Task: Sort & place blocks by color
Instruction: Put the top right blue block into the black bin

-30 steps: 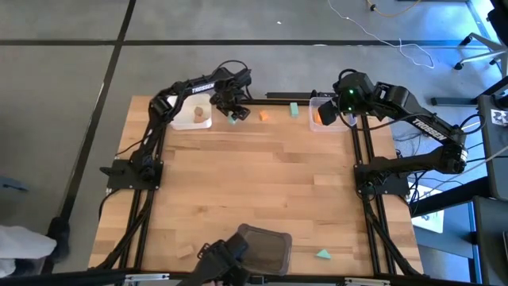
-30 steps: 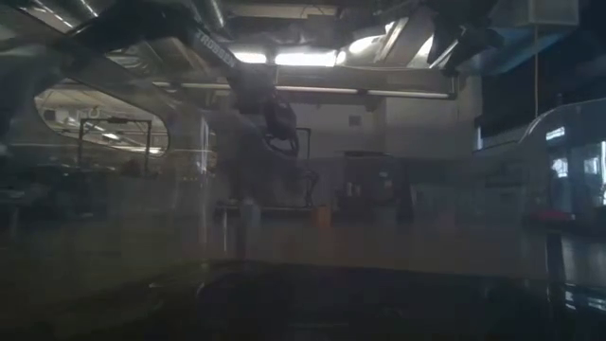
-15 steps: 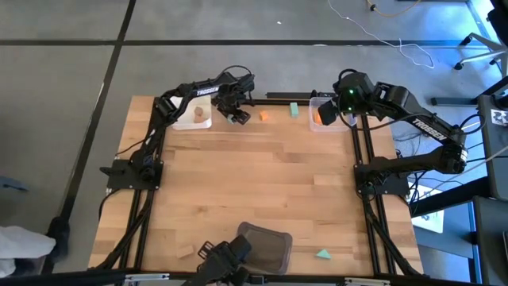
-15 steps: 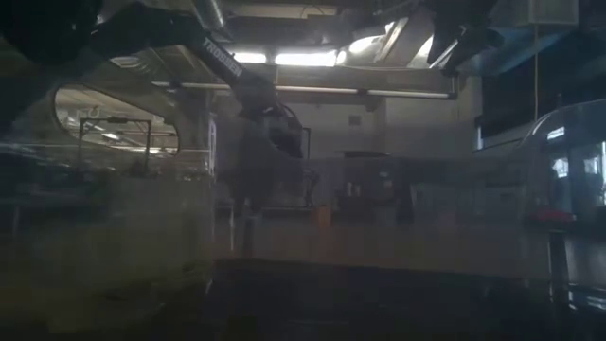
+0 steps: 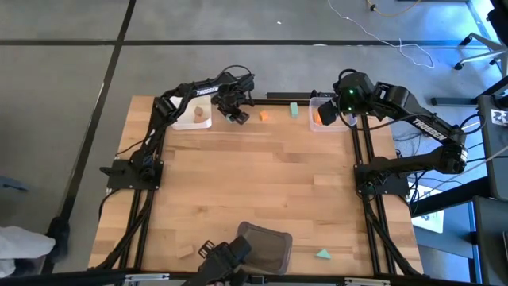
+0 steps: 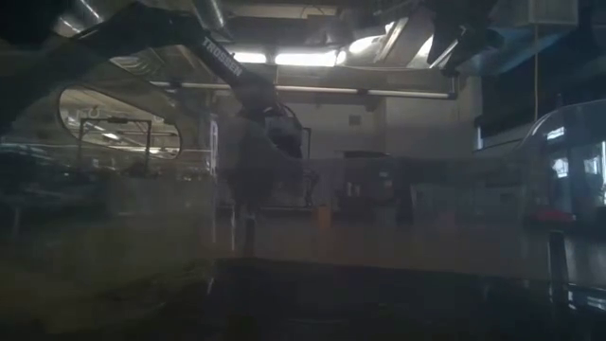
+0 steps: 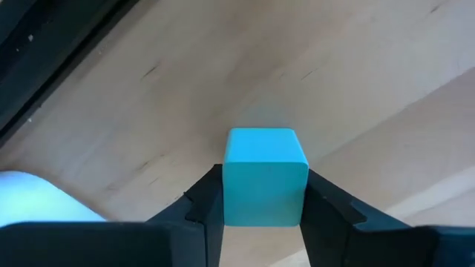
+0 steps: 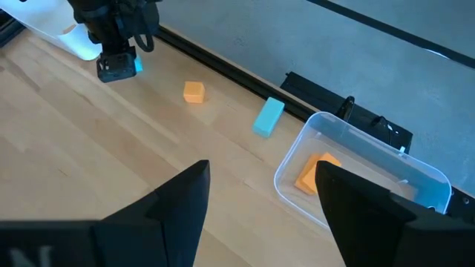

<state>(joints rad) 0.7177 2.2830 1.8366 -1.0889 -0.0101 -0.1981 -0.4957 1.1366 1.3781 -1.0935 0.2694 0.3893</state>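
While the left gripper (image 7: 260, 211) clamps it from both sides, a teal cube (image 7: 265, 176) sits between the two dark fingers (image 7: 204, 200) near the far edge of the wooden surface (image 5: 262, 183). Just beside it stands a white tray (image 5: 196, 116) holding a pale wood piece (image 5: 198, 113). Toward the right along the same far edge lie a small orange cube (image 5: 263, 116) and then a teal bar (image 5: 294, 109), both loose on the surface and apart from each other. Next comes a clear tray (image 8: 386, 167) with an orange wedge (image 8: 315, 174) inside it. The right gripper (image 8: 260, 200) hangs above this tray with its fingers spread wide and nothing between them. At the near edge a dark grey tray (image 5: 263, 245) rests, with a pale wood block (image 5: 186, 252) to its left and a teal wedge (image 5: 323, 254) to its right, both well apart from the far group.
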